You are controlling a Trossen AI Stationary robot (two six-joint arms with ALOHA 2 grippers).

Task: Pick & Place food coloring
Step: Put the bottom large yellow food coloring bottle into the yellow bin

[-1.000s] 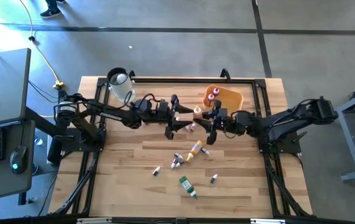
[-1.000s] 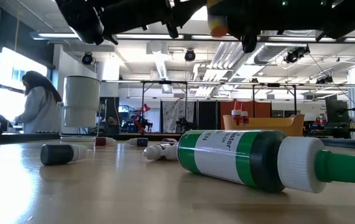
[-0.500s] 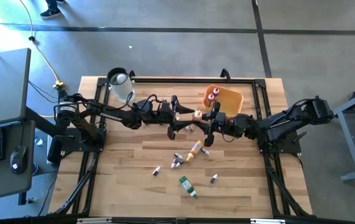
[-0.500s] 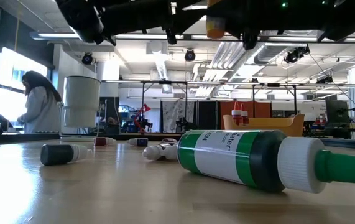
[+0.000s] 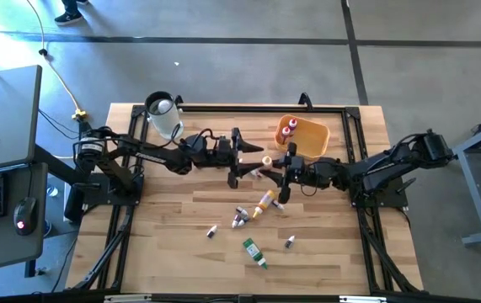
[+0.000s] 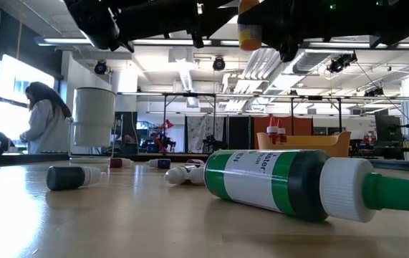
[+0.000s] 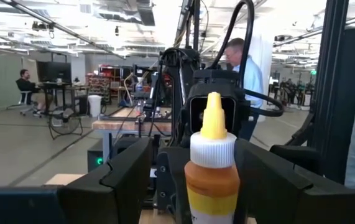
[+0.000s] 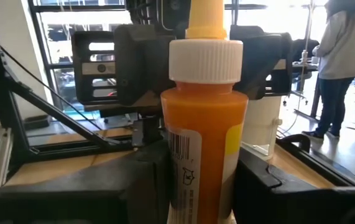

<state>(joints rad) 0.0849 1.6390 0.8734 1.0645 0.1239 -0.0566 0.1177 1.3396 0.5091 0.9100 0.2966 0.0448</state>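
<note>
Both hands (image 5: 261, 162) level, facing, mid-table.

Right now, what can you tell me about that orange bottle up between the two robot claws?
The orange bottle looks like plastic: orange body, white ribbed cap, yellow nozzle tip, a barcode label on its side. It stands upright, lifted off the table, clamped low on its body by the right gripper. The open left gripper faces it, not touching.

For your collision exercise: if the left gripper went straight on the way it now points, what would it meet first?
Probably the orange bottle, held upright by the right gripper directly ahead of the open left gripper. How far apart they are is unclear.
</note>
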